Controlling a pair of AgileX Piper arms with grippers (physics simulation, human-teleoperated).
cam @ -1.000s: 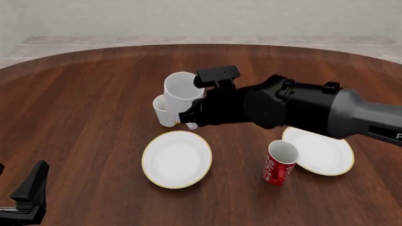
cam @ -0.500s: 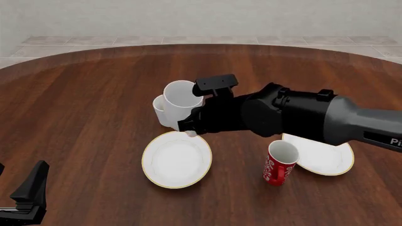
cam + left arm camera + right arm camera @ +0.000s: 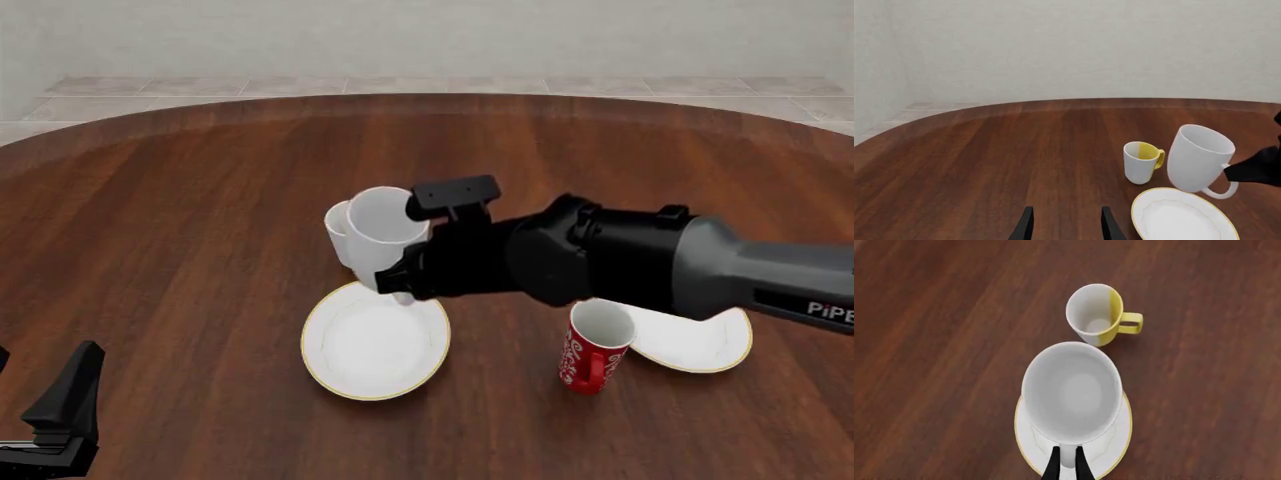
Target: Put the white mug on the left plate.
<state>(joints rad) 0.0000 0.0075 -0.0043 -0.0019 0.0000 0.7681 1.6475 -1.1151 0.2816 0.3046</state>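
The right gripper (image 3: 1066, 466) has its jaws clamped on the loop handle of the white mug (image 3: 380, 232), which hangs above the counter (image 3: 174, 220), tilted, over the far edge of the left plate (image 3: 376, 345). In the right wrist view the mug's mouth overlaps the plate's far rim rather than its centre, so the coming move is judged a short shift toward the plate centre, then descent. The left gripper (image 3: 1065, 226) sits well apart, jaws apart and empty.
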